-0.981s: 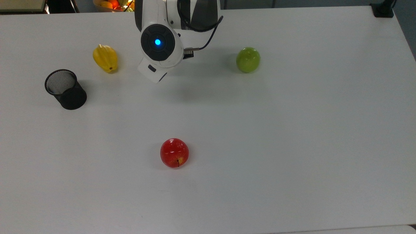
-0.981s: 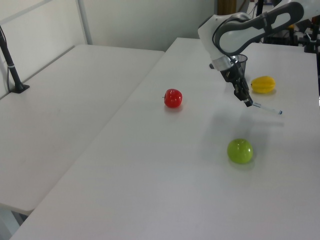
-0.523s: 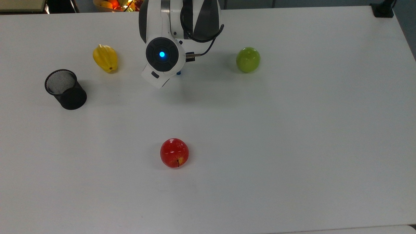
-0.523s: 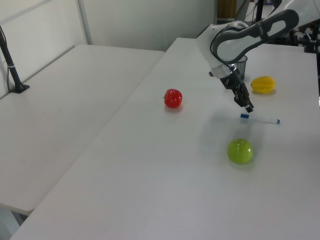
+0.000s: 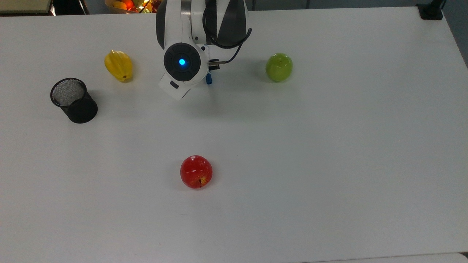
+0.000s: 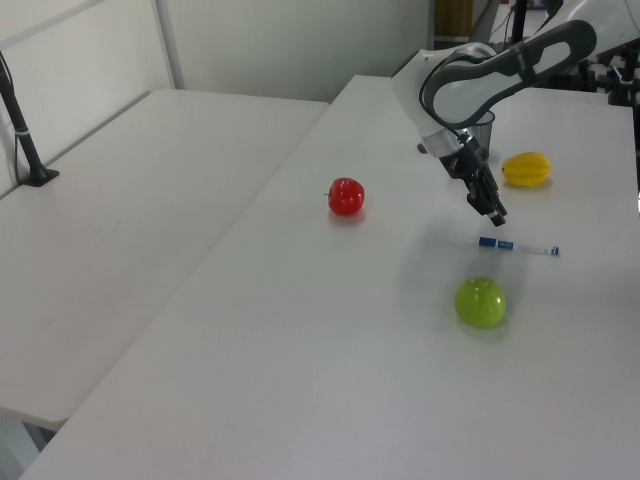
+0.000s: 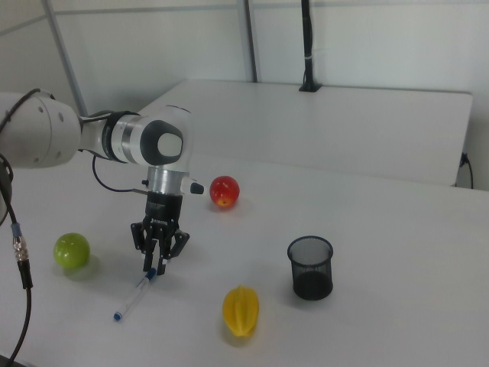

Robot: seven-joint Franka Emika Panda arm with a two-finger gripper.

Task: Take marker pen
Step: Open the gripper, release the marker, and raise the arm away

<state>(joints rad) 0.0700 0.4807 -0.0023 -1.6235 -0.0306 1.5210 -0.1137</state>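
Observation:
The marker pen (image 6: 517,247) lies flat on the white table, a slim white barrel with a blue cap. In the right view the marker pen (image 7: 134,294) has its blue cap just under my gripper (image 7: 155,265). My gripper (image 6: 496,213) hangs a little above the pen's capped end, pointing down and open, with nothing between its fingers. In the top view my arm's wrist (image 5: 182,62) covers most of the pen, and just the blue cap of the marker pen (image 5: 208,78) sticks out beside it.
A green apple (image 5: 279,67) sits to the top view's right of the pen and a yellow starfruit (image 5: 118,65) to its left. A black mesh cup (image 5: 73,100) stands further left. A red apple (image 5: 196,171) rests mid-table.
A second ago the pen hung from my gripper's tip. It has since dropped onto the table and rolled slightly toward the green apple. My arm sank a little, then held still.

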